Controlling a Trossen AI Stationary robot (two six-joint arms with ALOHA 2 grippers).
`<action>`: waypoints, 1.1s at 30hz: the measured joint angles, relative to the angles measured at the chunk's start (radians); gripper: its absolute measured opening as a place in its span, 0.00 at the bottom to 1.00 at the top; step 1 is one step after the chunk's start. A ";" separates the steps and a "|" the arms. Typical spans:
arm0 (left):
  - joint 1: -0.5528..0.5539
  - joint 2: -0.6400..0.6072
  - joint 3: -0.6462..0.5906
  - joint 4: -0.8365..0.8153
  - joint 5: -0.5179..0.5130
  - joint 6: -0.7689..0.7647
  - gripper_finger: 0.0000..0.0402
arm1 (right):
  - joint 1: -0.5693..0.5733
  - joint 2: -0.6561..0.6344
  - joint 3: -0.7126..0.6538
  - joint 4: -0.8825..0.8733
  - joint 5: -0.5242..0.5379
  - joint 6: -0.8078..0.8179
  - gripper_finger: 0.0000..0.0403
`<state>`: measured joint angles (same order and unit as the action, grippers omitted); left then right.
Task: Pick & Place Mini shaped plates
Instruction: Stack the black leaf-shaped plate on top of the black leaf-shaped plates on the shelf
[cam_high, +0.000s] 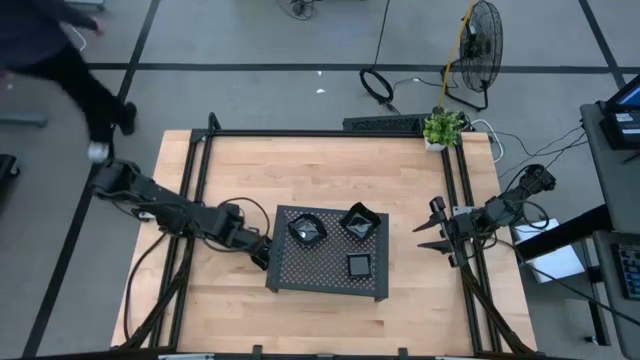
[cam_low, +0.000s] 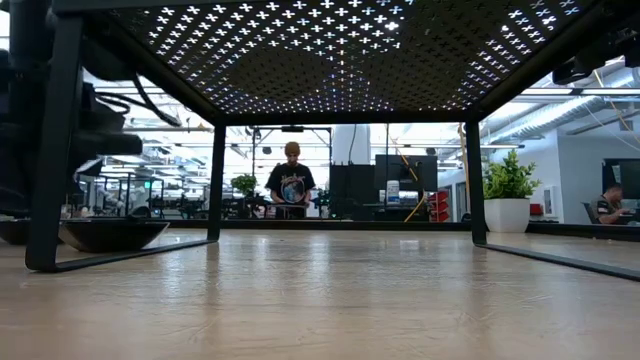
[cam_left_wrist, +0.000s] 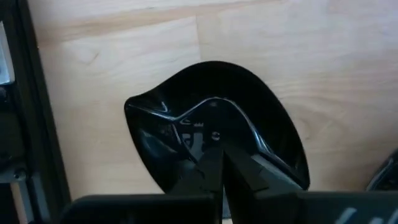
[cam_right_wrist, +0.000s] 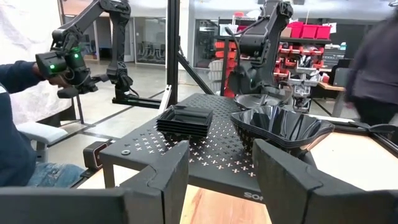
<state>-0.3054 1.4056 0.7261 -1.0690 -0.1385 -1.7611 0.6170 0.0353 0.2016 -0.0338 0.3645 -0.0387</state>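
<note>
Three stacks of mini shaped plates sit on the dark perforated tray (cam_high: 300, 275): one far left (cam_high: 307, 231), one far right (cam_high: 359, 223), and a square one (cam_high: 359, 265) nearer. My left gripper (cam_high: 263, 256) stands at the tray's left edge, pointing steeply down, shut on one more glossy black plate (cam_left_wrist: 211, 118) over the wooden table. In the low view this plate (cam_low: 110, 235) shows low at the table beside the tray's left leg. My right gripper (cam_right_wrist: 221, 180) waits open at the table's right edge with nothing between its fingers. My left gripper pinches the black plate at its rim (cam_left_wrist: 208, 155), on the side nearest the wrist, between its two shut fingers (cam_left_wrist: 249, 177). The fingers come from above, slanting steeply down. Whether the plate's bottom still rests on the table cannot be told.
The tray stands on thin legs (cam_low: 45, 150) with free room under it. Black frame rails (cam_high: 195, 180) run along the table's left and right sides. A potted plant (cam_high: 443, 128) is at the far right corner. People stand beyond the table (cam_low: 291, 180).
</note>
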 joint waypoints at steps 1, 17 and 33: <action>0.000 0.011 0.000 0.004 -0.006 -0.002 0.02 | 0.000 0.000 0.000 0.000 0.000 0.000 0.41; 0.062 0.127 0.000 0.019 -0.203 0.004 0.04 | 0.000 0.000 0.000 0.000 0.000 0.000 0.41; 0.288 0.097 0.000 -0.001 -0.455 0.331 0.04 | 0.000 0.000 0.000 0.000 0.000 0.000 0.41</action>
<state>-0.0172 1.5030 0.7258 -1.0699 -0.5932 -1.4297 0.6168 0.0349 0.2016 -0.0338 0.3645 -0.0387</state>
